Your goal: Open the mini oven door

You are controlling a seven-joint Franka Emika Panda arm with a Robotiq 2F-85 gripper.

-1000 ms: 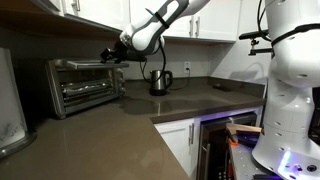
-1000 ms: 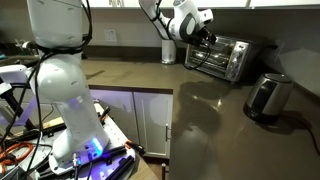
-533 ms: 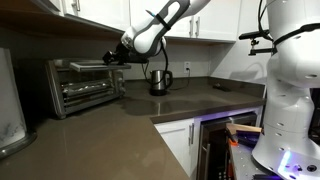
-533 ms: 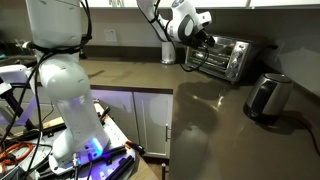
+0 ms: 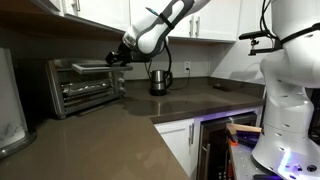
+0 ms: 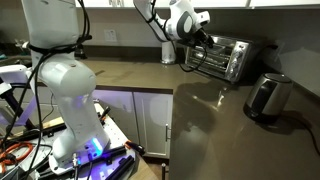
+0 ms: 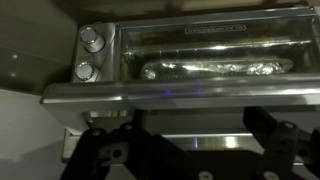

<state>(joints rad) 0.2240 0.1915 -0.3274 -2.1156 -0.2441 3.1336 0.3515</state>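
Wrist view is resolving the mini oven door point(image 7: 200, 50), its handle bar point(image 7: 200, 95) and two knobs point(image 7: 90, 40); both exterior views are only giving the mini oven point(image 5: 85, 85) on the counter point(image 5: 130, 125). My gripper point(image 7: 185, 150) is sitting spread wide at the handle bar, gripping nothing; contact unclear.

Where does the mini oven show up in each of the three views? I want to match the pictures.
Exterior view: the mini oven stands at the left, on the counter.
Exterior view: the oven sits at the upper right, on the counter.
Wrist view: it fills most of the frame, with its knobs at the upper left.
Shared landmark: the gripper at the oven's top front edge.
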